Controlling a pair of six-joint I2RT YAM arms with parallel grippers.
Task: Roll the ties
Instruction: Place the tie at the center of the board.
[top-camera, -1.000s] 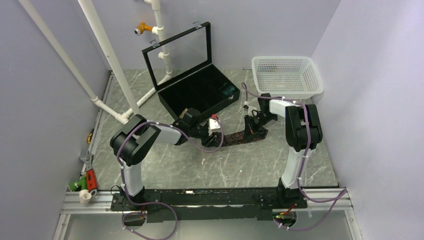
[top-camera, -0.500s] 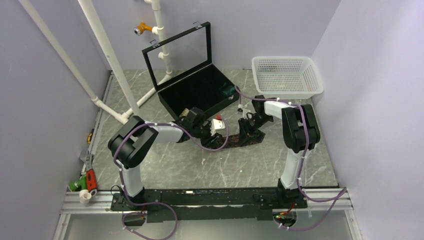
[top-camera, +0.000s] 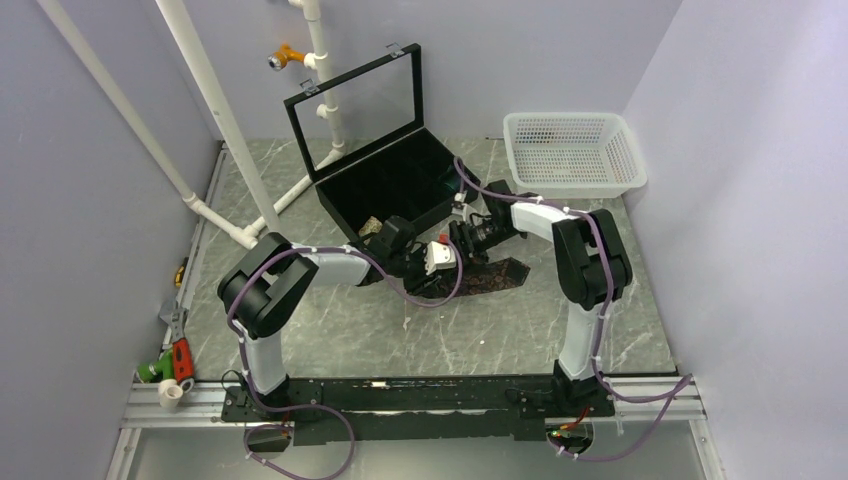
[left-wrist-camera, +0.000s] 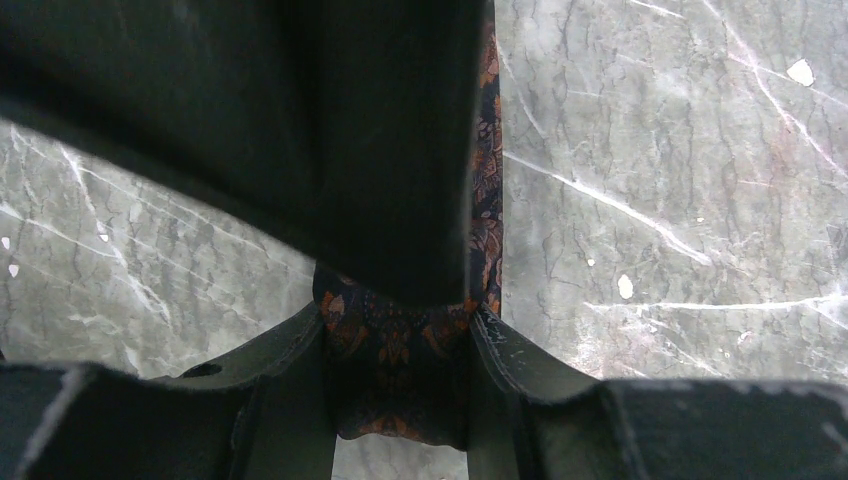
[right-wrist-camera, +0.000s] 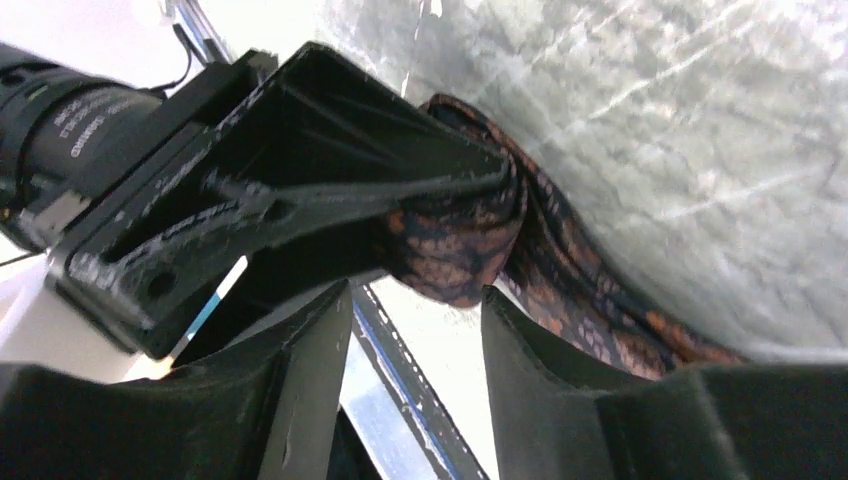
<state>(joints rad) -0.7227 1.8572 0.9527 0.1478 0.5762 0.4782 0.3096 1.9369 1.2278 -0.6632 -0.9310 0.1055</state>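
Note:
A dark brown-maroon tie (top-camera: 497, 272) with an orange pattern lies on the marble table, its left end gathered at the two grippers. My left gripper (top-camera: 440, 268) is shut on that folded end; in the left wrist view the tie (left-wrist-camera: 400, 365) fills the gap of the left gripper (left-wrist-camera: 398, 320). My right gripper (top-camera: 468, 240) sits just behind and to the right of it. In the right wrist view the right gripper (right-wrist-camera: 415, 295) stands open, nothing between its fingers, the tie's bunched end (right-wrist-camera: 455, 250) just beyond the tips.
A black case (top-camera: 400, 185) with its glass lid up stands behind the grippers. A white basket (top-camera: 572, 150) sits at the back right. White pipes (top-camera: 215, 110) cross the left side, and a red tool (top-camera: 180, 358) lies at the near left edge.
My right gripper has let go of the tie, opened, and swung left to meet the left gripper. The left gripper has barely moved, still holding the tie's end.

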